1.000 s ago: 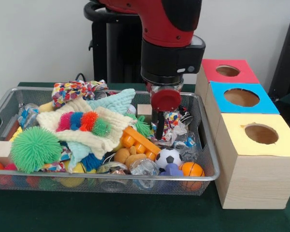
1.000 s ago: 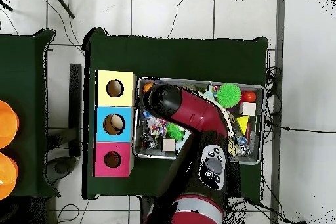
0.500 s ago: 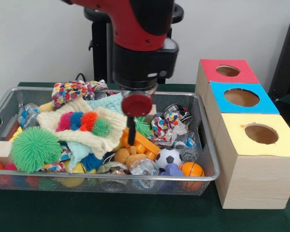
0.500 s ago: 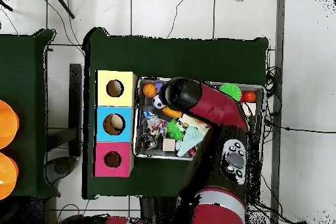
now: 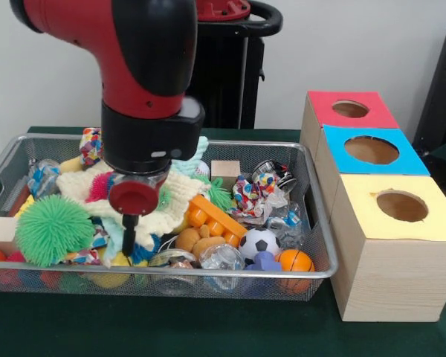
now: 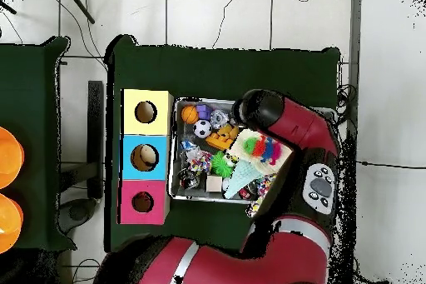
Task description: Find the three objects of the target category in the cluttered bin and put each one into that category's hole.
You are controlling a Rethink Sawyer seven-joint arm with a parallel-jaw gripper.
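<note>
Your gripper [image 5: 128, 239] hangs low over the bin's [image 5: 323, 245] front edge; I cannot tell its state. It may snag the cream cloth [image 5: 180, 195].

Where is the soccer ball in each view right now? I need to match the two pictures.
Front view: the soccer ball lies near the bin's front wall, right of centre, between the clear crumpled item and the orange ball.
Overhead view: the soccer ball sits near the bin's left side, just below the orange ball.
Shared landmark: the yellow-topped box, the box nearest the ball in both views.
</note>
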